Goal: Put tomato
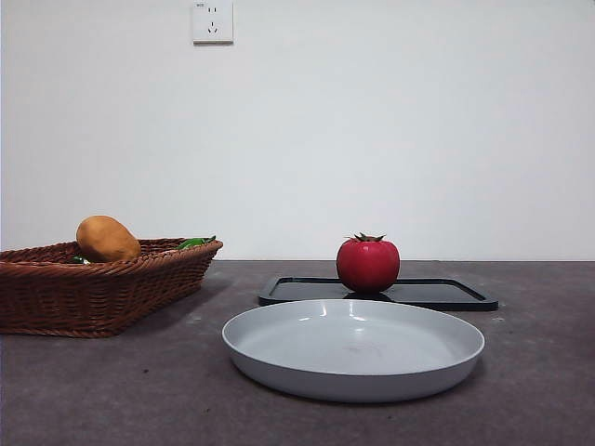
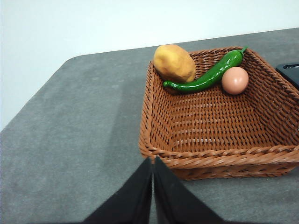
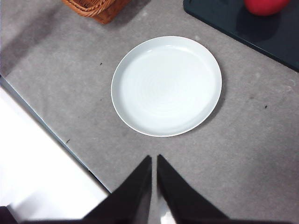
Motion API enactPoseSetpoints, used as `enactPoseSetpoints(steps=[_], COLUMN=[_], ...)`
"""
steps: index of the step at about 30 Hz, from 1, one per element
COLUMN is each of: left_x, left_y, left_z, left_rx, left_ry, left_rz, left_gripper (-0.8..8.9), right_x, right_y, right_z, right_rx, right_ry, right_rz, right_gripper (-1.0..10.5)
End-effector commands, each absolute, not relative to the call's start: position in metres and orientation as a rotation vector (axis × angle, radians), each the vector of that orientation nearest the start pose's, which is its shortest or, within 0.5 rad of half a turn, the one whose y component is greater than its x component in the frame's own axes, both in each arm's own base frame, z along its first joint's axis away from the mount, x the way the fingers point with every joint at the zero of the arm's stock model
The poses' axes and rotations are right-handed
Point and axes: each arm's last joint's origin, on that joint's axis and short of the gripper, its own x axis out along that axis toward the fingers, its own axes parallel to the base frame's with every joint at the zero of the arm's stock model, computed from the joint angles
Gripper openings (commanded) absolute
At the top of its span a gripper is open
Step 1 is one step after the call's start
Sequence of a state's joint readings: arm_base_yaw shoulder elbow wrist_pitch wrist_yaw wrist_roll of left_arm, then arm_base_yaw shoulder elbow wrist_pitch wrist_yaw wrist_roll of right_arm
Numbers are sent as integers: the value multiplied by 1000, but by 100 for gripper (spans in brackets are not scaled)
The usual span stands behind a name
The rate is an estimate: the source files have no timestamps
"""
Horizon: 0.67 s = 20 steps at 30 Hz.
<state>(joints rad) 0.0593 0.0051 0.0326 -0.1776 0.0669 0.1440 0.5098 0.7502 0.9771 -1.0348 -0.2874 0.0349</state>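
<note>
The red tomato (image 1: 368,265) with a green stem stands on a flat black tray (image 1: 446,294) behind an empty pale grey plate (image 1: 353,348). In the right wrist view the plate (image 3: 167,85) lies ahead of my right gripper (image 3: 154,161), which is shut and empty above the table near its edge. The tomato (image 3: 265,6) shows only in part there, on the tray (image 3: 243,28). My left gripper (image 2: 153,163) is shut and empty, just outside the near rim of the wicker basket (image 2: 210,156). Neither arm shows in the front view.
The wicker basket (image 1: 56,293) at the left holds an orange-brown potato (image 2: 174,63), a green chilli pepper (image 2: 208,74) and an egg (image 2: 235,80). The table's edge (image 3: 56,135) runs close to my right gripper. A wall socket (image 1: 212,20) is on the back wall.
</note>
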Motion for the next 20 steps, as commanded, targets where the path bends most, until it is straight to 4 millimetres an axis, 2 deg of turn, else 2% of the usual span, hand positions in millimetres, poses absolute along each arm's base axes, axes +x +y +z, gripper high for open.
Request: enactPoseSetpoints(steps=[1,7,12,15,20], left_x=[96,96,96,95,96], left_y=[4,4,4,4,4], left_z=[149,149,149,149,149], left_rx=[129,129,129,129,129], left_ry=[176,176,176,177,176], left_rz=[-17,-17,-17,-17,-17], left_gripper=[8,8,8,8,8], right_x=[100,94,94,93,92], right_y=[66,55,35,23,11], right_z=[331,336,338,323,280], right_rx=[-53,-75,-31,-5,-1], right_ry=[826,755,491,343,183], right_rz=[743,714,558,450,316], right_gripper=[8,7,8,7,8])
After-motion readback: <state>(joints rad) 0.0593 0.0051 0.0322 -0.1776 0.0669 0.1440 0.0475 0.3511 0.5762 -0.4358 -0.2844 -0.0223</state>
